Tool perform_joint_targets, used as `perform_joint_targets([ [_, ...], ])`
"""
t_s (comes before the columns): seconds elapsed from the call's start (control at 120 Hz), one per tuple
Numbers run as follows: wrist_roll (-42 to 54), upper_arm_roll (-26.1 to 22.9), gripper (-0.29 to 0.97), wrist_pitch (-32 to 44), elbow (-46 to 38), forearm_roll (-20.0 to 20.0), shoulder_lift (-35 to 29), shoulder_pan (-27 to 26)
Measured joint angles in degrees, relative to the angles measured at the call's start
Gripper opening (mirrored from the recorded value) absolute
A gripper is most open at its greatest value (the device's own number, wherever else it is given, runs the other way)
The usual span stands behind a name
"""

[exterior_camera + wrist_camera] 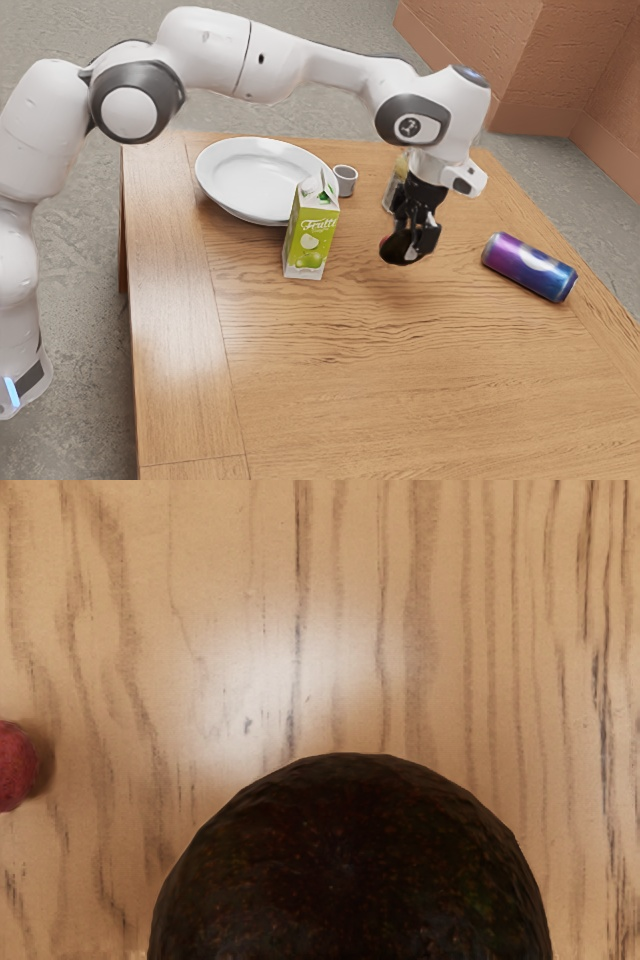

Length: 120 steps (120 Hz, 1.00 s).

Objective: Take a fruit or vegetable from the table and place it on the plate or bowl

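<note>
the wooden desk (400,400) takes up most of the exterior view, and the white arm (250,55) reaches across it from the upper left of the frame toward the middle. a white plate (250,170) sits at the desk's upper left. just below and right of it stands a green juice carton (311,232), upright. a purple and blue can (529,266) lies on its side toward the right edge.

right of the carton, near the frame's centre, the black fingers (428,238) point down and are closed around an avocado (397,250), one finger on each side of it. whether it is clear of the desk i cannot tell. in the wrist view the avocado (350,870) sits right under the hand: a rounded dome, very dark brown to black, with pebbled skin.

a small grey cup (345,179) stands just beside the plate's right rim. in the wrist view a red round thing (12,765) lies on the desk, apart from the avocado.
</note>
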Motion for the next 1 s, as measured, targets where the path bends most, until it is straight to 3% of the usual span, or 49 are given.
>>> perform_joint_targets([
  [0.142,-0.30,4.22,0.22,-3.10,-0.55,0.45,-7.06,0.07],
  [0.342,0.98,15.22,0.22,-6.39,-6.69,0.05,-16.08,-0.02],
  [0.708,6.15,29.58,0.21,-9.25,-14.02,-5.34,-16.83,-0.04],
  [0.875,8.96,31.05,0.21,-8.85,-14.85,-7.30,-15.47,-0.53],
  [1.0,10.65,31.20,0.47,-8.73,-14.91,-8.48,-15.32,-1.06],
])
